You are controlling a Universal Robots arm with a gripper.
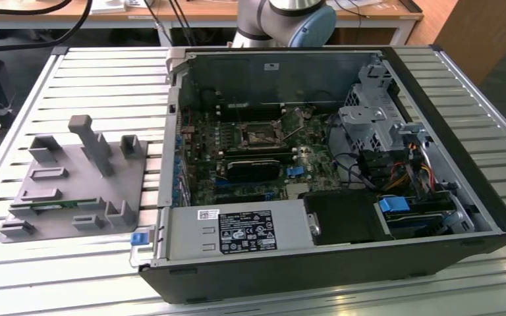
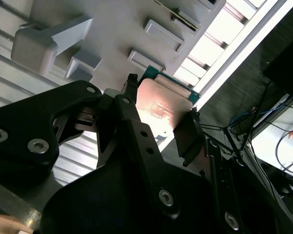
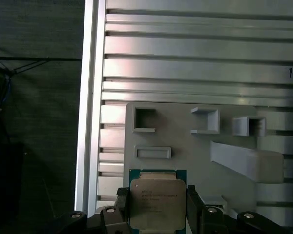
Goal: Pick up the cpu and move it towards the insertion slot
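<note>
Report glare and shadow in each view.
Second wrist view: warm glare washes the cpu top, and the table blows out white. First wrist view: the cpu is evenly lit, without glare. Exterior view: the case interior lies in shadow, the table bright.

Notes for you, first wrist view: the cpu (image 3: 157, 207) loses its lower edge at the frame, and the gripper (image 3: 156, 195) covers both side edges. Exterior view: arm (image 1: 284, 20) cropped at top; insertion slot (image 1: 259, 137) lever too small to judge.
</note>
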